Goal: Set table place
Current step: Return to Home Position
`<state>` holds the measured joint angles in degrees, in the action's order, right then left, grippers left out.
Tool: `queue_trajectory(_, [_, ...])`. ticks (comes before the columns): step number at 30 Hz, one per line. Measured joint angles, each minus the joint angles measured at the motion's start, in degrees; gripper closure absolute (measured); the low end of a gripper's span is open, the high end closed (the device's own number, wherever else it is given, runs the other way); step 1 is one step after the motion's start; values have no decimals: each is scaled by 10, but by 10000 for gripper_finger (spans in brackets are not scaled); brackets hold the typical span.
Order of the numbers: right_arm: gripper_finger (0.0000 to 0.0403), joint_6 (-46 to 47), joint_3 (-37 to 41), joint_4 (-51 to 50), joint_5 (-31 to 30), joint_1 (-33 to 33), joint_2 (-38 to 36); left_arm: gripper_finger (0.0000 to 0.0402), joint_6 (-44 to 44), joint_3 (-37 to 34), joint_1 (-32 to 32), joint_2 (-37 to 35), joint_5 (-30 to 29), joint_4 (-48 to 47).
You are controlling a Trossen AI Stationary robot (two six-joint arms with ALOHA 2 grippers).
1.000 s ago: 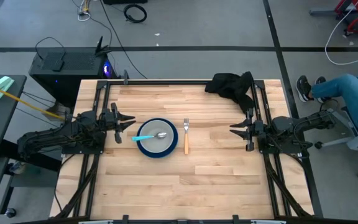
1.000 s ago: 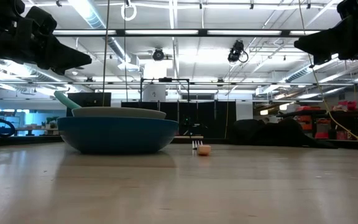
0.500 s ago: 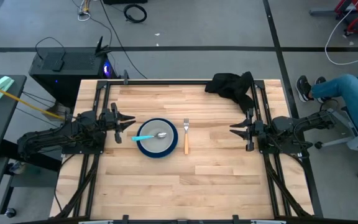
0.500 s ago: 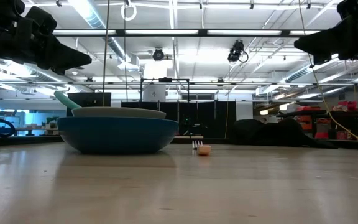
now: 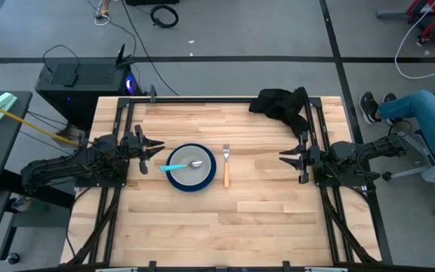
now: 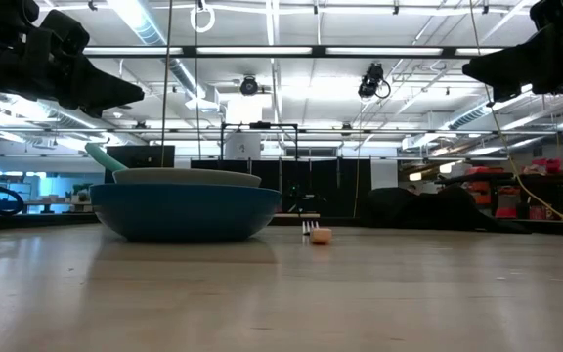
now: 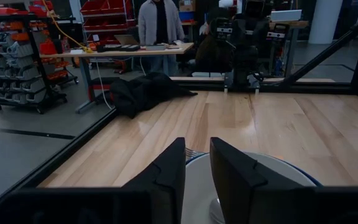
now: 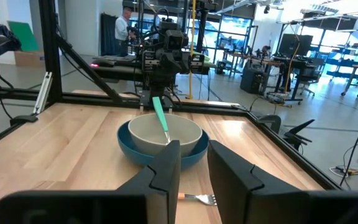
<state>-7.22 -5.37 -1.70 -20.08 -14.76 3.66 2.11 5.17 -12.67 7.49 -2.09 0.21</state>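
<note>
On the wooden table (image 5: 225, 219), a pale grey bowl (image 5: 194, 167) sits inside the round blue bowl (image 5: 174, 177) at the middle left. A teal-handled spoon (image 5: 176, 166) lies in the bowl, its handle over the rim toward my left gripper. An orange-handled fork (image 5: 226, 169) lies flat on the table just right of the blue bowl. My left gripper (image 5: 157, 149) hovers open at the blue bowl's far left, above the table. My right gripper (image 5: 284, 157) hovers open right of the fork. Both are empty.
A black cloth (image 5: 282, 102) lies bunched at the table's far right corner. The black frame (image 5: 225, 98) edges the table. A seated person's legs (image 5: 421, 113) are beyond the right edge. Bare wood lies along the near half of the table.
</note>
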Motion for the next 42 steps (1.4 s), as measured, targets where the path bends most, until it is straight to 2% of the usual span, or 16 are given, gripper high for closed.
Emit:
queue_trajectory(12, [314,0,0,0,0,0,0,311,0,0,0,0,0,0])
queue_trajectory(42, [314,0,0,0,0,0,0,318,0,0,0,0,0,0])
